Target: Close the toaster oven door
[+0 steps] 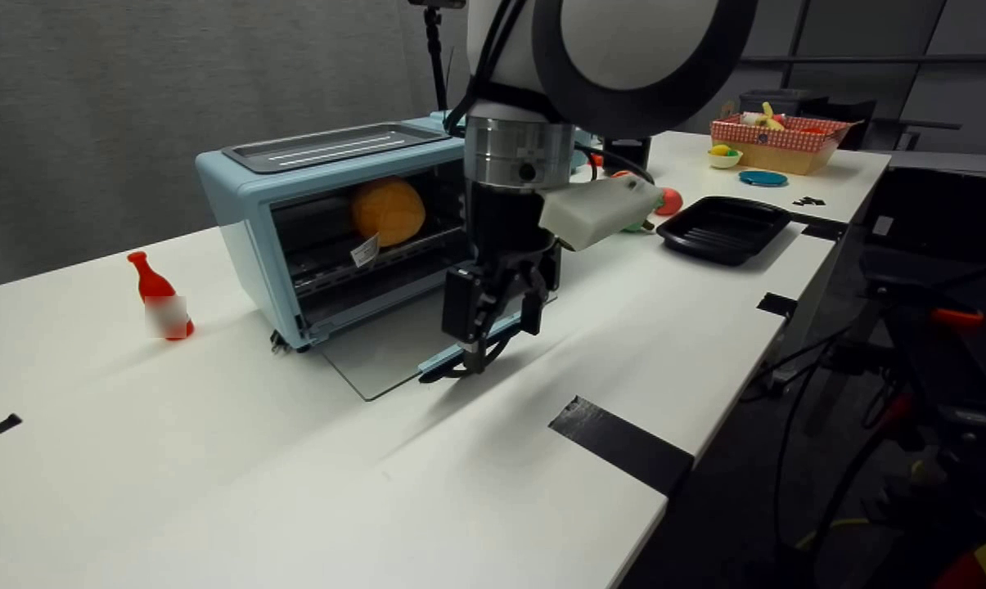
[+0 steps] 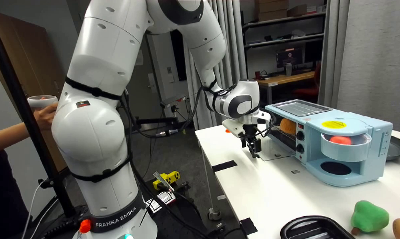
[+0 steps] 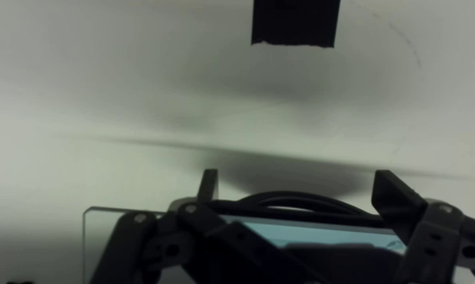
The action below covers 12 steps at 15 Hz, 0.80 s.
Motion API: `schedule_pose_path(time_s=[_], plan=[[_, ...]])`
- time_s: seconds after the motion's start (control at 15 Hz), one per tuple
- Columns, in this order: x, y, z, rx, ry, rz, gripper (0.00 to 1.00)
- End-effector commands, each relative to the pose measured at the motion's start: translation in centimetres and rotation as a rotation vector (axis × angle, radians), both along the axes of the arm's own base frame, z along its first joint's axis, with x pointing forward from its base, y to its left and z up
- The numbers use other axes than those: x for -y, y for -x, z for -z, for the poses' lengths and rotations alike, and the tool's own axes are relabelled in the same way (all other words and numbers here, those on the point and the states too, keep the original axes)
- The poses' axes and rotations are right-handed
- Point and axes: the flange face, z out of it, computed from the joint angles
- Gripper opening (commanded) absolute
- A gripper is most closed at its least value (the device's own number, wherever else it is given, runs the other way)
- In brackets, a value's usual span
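The light blue toaster oven (image 1: 312, 182) stands on the white table, and it also shows in an exterior view (image 2: 375, 169). A round orange-brown thing sits inside it. Its glass door (image 1: 370, 360) hangs open, stretched out low over the table. The door's light blue strip (image 3: 308, 232) and dark curved handle (image 3: 296, 196) show in the wrist view. My gripper (image 1: 502, 339) points down at the door's outer edge. In the wrist view the gripper (image 3: 295, 179) is open, with its fingers spread toward the two ends of the handle. Whether they touch it I cannot tell.
A red bottle (image 1: 159, 294) stands beside the oven. A black tray (image 1: 726, 229) lies farther along the table, with a green toy (image 2: 369, 215) near it. Black tape (image 1: 619, 446) marks the table's front edge. A basket (image 1: 775, 147) stands at the far end.
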Motion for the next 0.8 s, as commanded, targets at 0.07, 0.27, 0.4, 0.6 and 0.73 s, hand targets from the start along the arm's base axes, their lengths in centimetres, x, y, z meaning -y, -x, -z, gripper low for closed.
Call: schedule_pose_path(time_s=[0.07, 0.27, 0.4, 0.6, 0.73], plan=[[0.1, -0.5, -0.6, 0.053, 0.018, 0.013, 1.0], [-0.1, -0.6, -1.3, 0.084, 0.03, 0.008, 1.0], [-0.4, -0.4, -2.1, 0.112, 0.047, -0.006, 1.0], [-1.1, 0.1, -3.7, 0.151, 0.077, -0.023, 1.0], [-1.7, 0.4, -5.1, 0.179, 0.087, -0.027, 1.0]])
